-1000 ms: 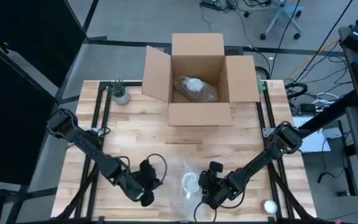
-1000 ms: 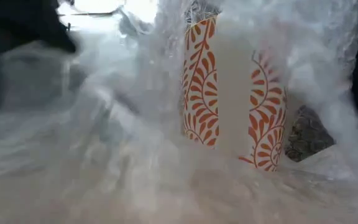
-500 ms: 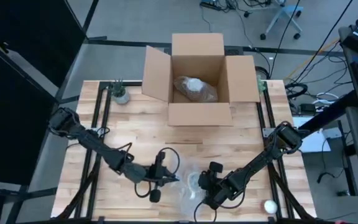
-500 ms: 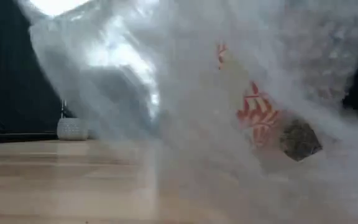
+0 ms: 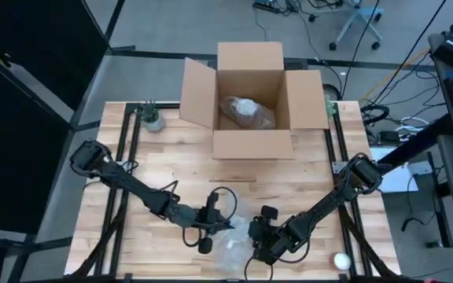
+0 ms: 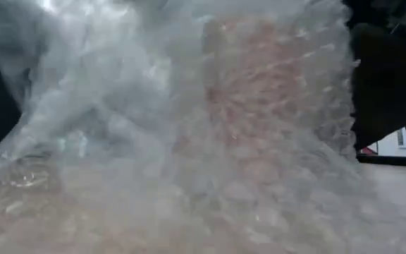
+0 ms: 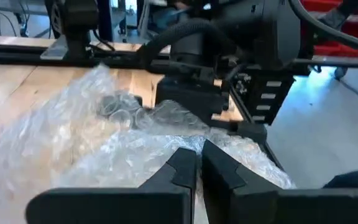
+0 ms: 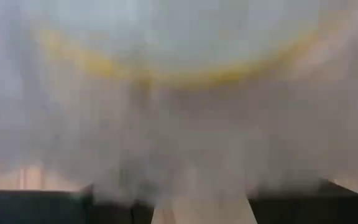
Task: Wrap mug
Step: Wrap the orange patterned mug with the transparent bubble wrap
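At lower center of the overhead frame, the left gripper [image 5: 225, 226] pinches a fold of bubble wrap [image 5: 234, 244] draped over the mug [image 6: 259, 99], its fingers [image 7: 185, 167] clenched on the sheet. The right gripper [image 5: 256, 240] sits just beside the bundle; whether it grips cannot be told. An open cardboard box [image 5: 250, 98] stands at upper center.

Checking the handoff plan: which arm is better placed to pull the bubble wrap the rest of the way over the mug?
Left, probably. The left gripper is pinched shut on the bubble wrap edge; the right gripper sits against the bundle.
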### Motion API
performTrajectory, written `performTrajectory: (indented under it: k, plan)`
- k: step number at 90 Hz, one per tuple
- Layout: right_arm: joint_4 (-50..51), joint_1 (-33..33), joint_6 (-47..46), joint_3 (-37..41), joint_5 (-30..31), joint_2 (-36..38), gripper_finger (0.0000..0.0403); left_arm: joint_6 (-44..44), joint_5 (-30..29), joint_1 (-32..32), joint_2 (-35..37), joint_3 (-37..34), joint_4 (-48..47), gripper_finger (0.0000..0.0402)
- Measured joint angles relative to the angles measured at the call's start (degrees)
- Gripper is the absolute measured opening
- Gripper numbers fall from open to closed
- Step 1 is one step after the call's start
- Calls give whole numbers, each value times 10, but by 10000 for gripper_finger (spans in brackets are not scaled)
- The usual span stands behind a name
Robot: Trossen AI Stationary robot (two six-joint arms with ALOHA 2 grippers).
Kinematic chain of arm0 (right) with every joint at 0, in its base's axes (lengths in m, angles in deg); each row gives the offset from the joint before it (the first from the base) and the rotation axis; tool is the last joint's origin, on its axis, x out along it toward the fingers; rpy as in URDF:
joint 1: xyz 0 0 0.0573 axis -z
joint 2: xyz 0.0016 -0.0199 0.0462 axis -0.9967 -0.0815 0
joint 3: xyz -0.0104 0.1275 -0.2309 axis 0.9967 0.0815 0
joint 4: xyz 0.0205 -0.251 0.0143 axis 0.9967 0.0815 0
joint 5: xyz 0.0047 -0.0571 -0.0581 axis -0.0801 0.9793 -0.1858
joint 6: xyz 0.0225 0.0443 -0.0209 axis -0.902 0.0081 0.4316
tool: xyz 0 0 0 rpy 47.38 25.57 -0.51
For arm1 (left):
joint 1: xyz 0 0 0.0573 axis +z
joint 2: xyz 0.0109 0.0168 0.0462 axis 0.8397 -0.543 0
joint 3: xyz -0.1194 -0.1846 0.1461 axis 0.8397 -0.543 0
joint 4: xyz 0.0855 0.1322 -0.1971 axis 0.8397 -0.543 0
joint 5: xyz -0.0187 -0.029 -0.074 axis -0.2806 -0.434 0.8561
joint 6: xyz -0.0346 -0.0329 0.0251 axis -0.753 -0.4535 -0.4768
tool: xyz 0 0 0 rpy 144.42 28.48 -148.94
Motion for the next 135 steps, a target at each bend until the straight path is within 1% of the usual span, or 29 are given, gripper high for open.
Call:
performTrajectory:
  k: [9, 22, 28, 38, 48, 59, 67, 72, 79, 83, 94, 100, 105, 111, 117, 123, 135]
  plan:
    - [0, 3, 0, 0, -1, 0, 187, 0, 0, 1, -22, 0, 24, 0]
    - [1, 4, 4, 0, -1, 0, 187, -2, 1, 4, -60, 0, 25, 0]
    - [19, 4, 20, -9, -10, 3, 187, -14, 0, 5, -78, 1, 31, 0]
    - [71, 1, 41, -41, -35, 23, 187, -26, 0, 6, -92, 3, 40, 0]
    - [146, -3, 42, -82, -37, 46, 187, -27, 0, 6, -95, 3, 39, 0]
    - [253, -6, 65, -144, -30, 84, 187, -27, 0, 5, -96, 2, 46, 0]
    - [305, 5, 88, -178, -26, 111, 187, -27, 1, 5, -97, 2, 56, 0]
    - [307, 16, 105, -185, -7, 127, 187, -27, 3, 5, -97, 2, 56, 0]
    - [283, 36, 124, -186, 51, 143, 187, -27, 5, 5, -97, 2, 57, 0]
    - [272, 52, 129, -186, 73, 143, 187, -27, 6, 5, -97, 1, 57, 0]
    - [253, 92, 116, -179, 71, 119, 187, -27, 15, 5, -97, 1, 57, 0]
    - [232, 99, 119, -177, 62, 95, 187, -30, 17, 5, -98, 1, 58, 0]
    - [210, 99, 125, -177, 28, 75, 187, -30, 17, 4, -98, 1, 59, 0]
    - [210, 99, 126, -177, -19, 50, 187, -31, 17, 4, -98, 1, 59, 0]
    - [215, 97, 112, -177, -45, 25, 187, -37, 17, 4, -98, 1, 59, 0]
    - [219, 93, 93, -179, -42, 5, 187, -45, 17, 4, -98, 1, 59, 0]
    - [212, 91, 89, -181, -35, -29, 187, -45, 19, 3, -98, 0, 57, 0]
